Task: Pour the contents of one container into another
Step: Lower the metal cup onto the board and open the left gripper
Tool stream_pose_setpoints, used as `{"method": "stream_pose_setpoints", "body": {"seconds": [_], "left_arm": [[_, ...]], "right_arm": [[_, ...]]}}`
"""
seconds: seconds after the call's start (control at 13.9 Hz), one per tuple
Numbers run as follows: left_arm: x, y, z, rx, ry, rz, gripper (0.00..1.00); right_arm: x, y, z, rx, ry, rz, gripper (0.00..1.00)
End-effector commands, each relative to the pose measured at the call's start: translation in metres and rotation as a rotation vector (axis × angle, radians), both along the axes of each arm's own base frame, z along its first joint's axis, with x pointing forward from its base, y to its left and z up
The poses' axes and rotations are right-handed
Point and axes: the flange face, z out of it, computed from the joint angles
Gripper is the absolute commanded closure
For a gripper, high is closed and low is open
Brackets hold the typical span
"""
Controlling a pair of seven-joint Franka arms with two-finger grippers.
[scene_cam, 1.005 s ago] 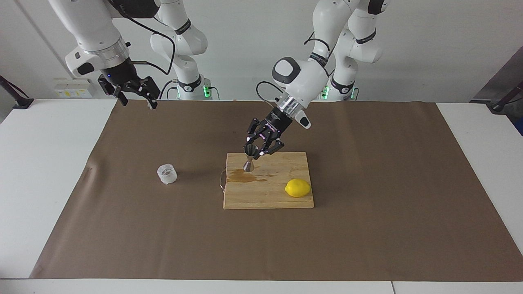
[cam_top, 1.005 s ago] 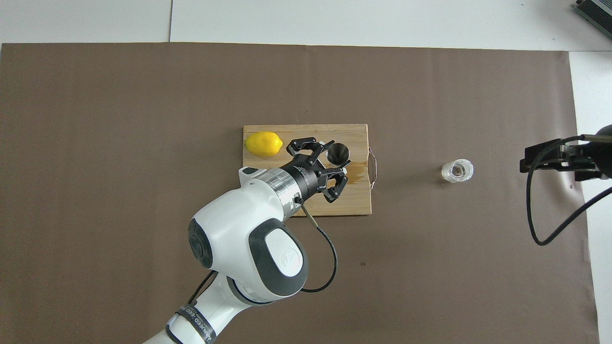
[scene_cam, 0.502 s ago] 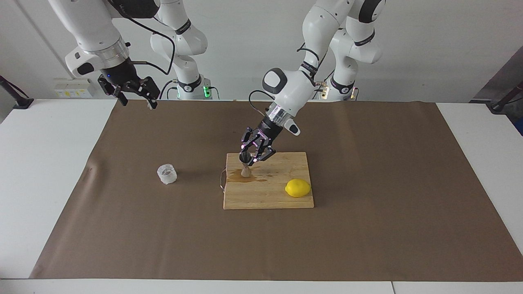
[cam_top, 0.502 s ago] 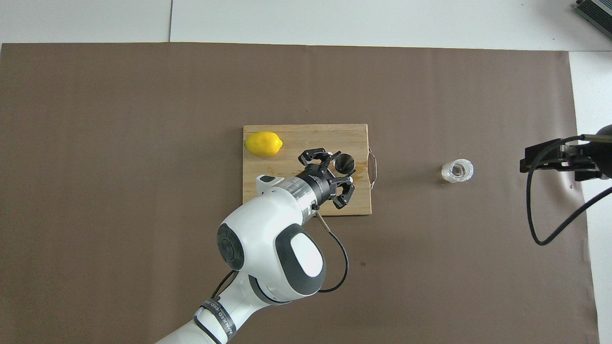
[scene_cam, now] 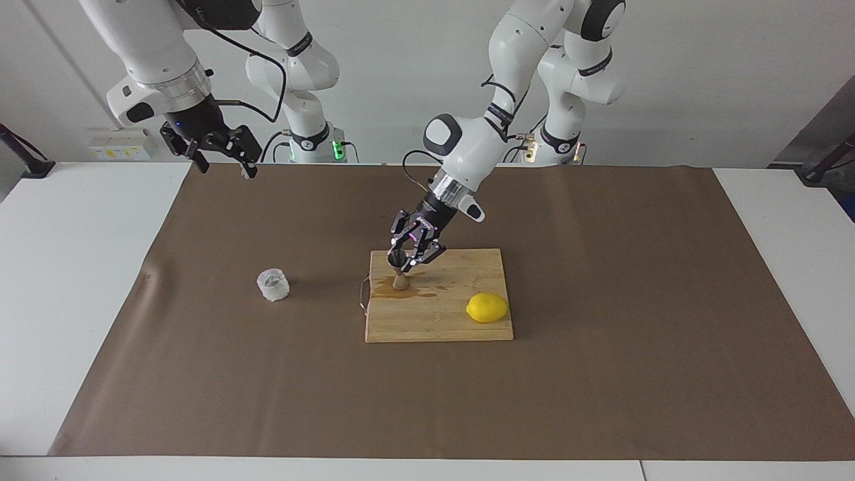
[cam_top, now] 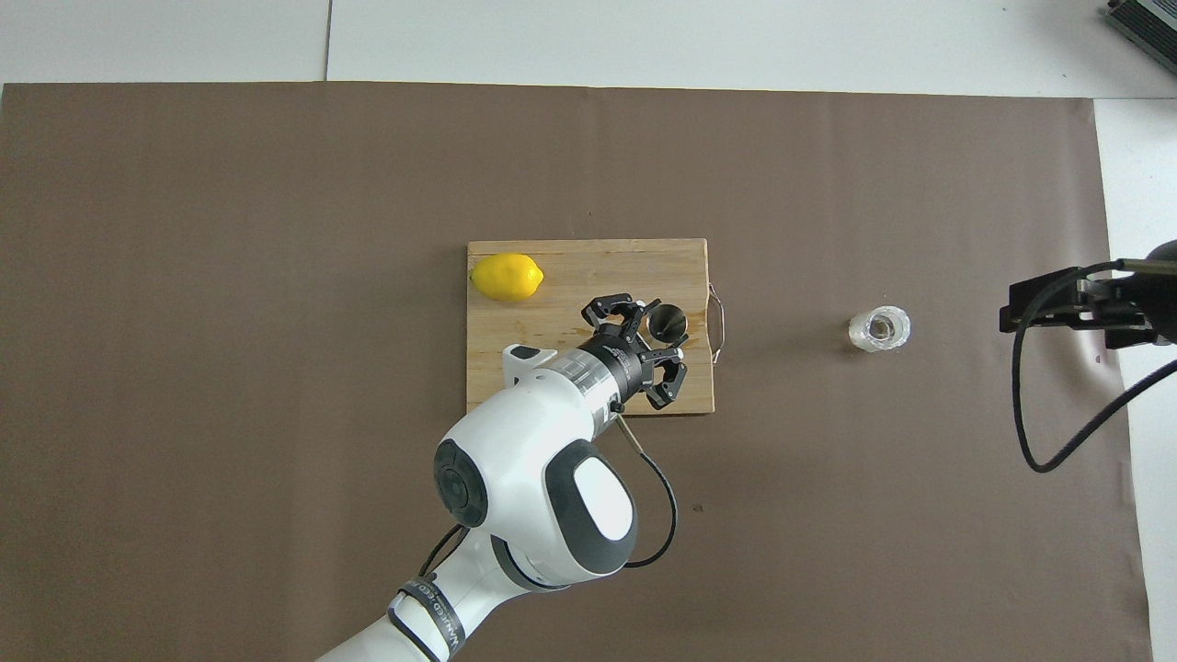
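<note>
From the facing camera we see a white table (scene_cam: 80, 267) mostly covered by a big brown paper sheet (scene_cam: 601, 334), with a plain pale wall (scene_cam: 701, 80) at the robots' end. A wooden board (scene_cam: 454, 321) lies mid-sheet with a lemon (scene_cam: 487, 308) on it toward the left arm's end, plus a brownish wet stain (scene_cam: 401, 292) on the board toward the right arm's end. The jigger (scene_cam: 399, 270) stands upright on that stain, and the left gripper (scene_cam: 405, 259) is clamped on its upper cone, arm slanting down from the robots' side. The cup (scene_cam: 272, 284) sits alone on the sheet, well apart from the board toward the right arm's end. The right gripper (scene_cam: 217, 155) waits in the air over the sheet's edge near the robots, fingers spread, holding nothing.

From overhead we get the same layout flipped: board (cam_top: 515, 368), lemon (cam_top: 506, 277) at its corner farther from the robots, jigger (cam_top: 667, 322) showing its open mouth near the board's wire handle (cam_top: 719, 322), left gripper (cam_top: 655, 335) closed on it. The cup (cam_top: 880, 329) stands upright on the sheet (cam_top: 230, 276). Only a bit of the right gripper (cam_top: 1057, 308) pokes in at the frame's edge, over the sheet's border by the bare table (cam_top: 1140, 165).
</note>
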Motion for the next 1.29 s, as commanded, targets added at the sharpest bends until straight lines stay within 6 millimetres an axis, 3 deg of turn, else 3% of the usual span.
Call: {"method": "stream_pose_setpoints", "body": {"seconds": [0.0, 0.07, 0.14, 0.22, 0.29, 0.5, 0.65, 0.86, 1.22], "left_arm": [[0.001, -0.005, -0.001, 0.010, -0.023, 0.009, 0.63], [0.001, -0.005, -0.002, 0.012, -0.022, 0.009, 0.63], [0.001, -0.005, -0.002, 0.011, -0.021, 0.010, 0.50], [0.001, -0.005, -0.002, 0.011, -0.021, 0.010, 0.17], [0.001, -0.005, -0.001, 0.009, -0.021, 0.011, 0.00], [0.003, -0.004, 0.007, 0.001, -0.031, 0.010, 0.00], [-0.001, 0.000, 0.031, -0.012, -0.065, -0.017, 0.00], [-0.003, 0.011, 0.052, -0.027, -0.077, -0.047, 0.00], [0.042, 0.056, 0.092, -0.023, -0.076, -0.275, 0.00]], "right_arm": [[-0.005, 0.003, 0.001, 0.023, 0.001, 0.017, 0.00], [-0.005, 0.006, 0.001, 0.023, 0.002, 0.024, 0.00], [-0.006, 0.007, 0.001, 0.022, 0.002, 0.029, 0.00], [-0.006, 0.007, 0.001, 0.022, 0.002, 0.030, 0.00], [-0.007, 0.007, 0.002, 0.020, -0.001, 0.032, 0.00], [-0.006, 0.011, 0.000, 0.012, -0.006, 0.053, 0.00], [-0.005, 0.013, 0.000, 0.015, -0.017, 0.118, 0.00], [-0.003, 0.006, -0.004, 0.018, -0.030, 0.235, 0.00], [-0.001, 0.000, -0.028, 0.020, -0.059, 0.511, 0.00]]}}
